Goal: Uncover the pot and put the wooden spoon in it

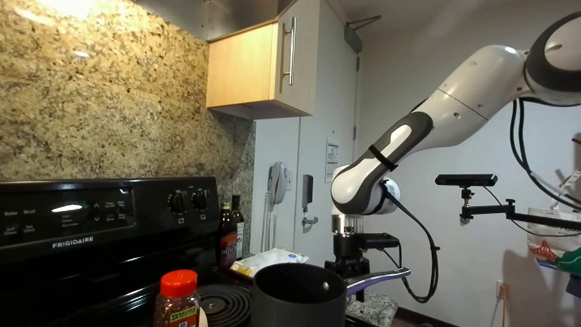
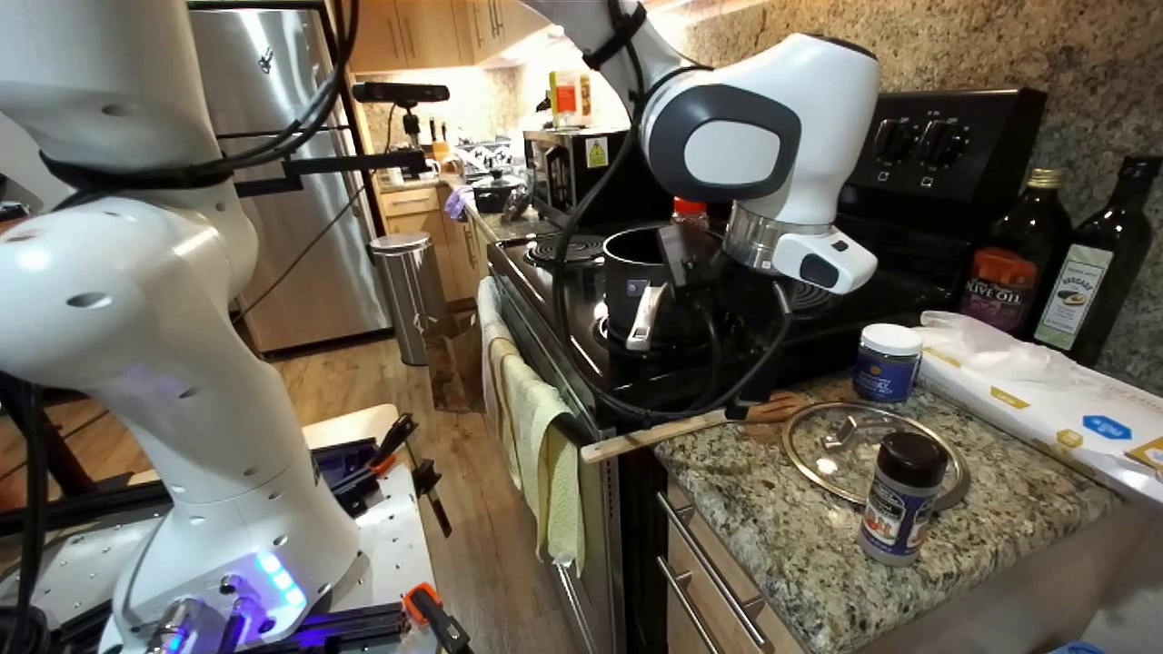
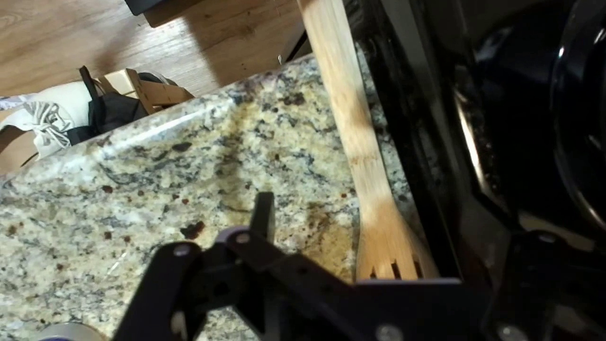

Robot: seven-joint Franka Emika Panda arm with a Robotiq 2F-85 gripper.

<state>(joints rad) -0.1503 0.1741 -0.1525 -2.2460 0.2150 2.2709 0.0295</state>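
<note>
The dark grey pot (image 1: 297, 313) stands uncovered on the stove; its inside shows in an exterior view. It also shows in an exterior view (image 2: 627, 272), partly behind the arm. Its glass lid (image 2: 818, 454) lies on the granite counter. The light tan wooden spoon (image 2: 654, 434) lies along the counter edge beside the stove, handle sticking out past the front. In the wrist view the spoon (image 3: 352, 123) runs between the spread fingers of my gripper (image 3: 378, 213), its slotted head partly hidden by the gripper body. My gripper (image 2: 754, 395) is open, low over the spoon near its head.
A black-capped shaker (image 2: 899, 500) stands by the lid. A white-lidded jar (image 2: 886, 363), a white box (image 2: 1027, 400) and two dark bottles (image 2: 1081, 263) stand behind. A red-capped jar (image 1: 177, 299) is on the stove near the pot. The pot's handle (image 1: 376, 278) points towards the arm.
</note>
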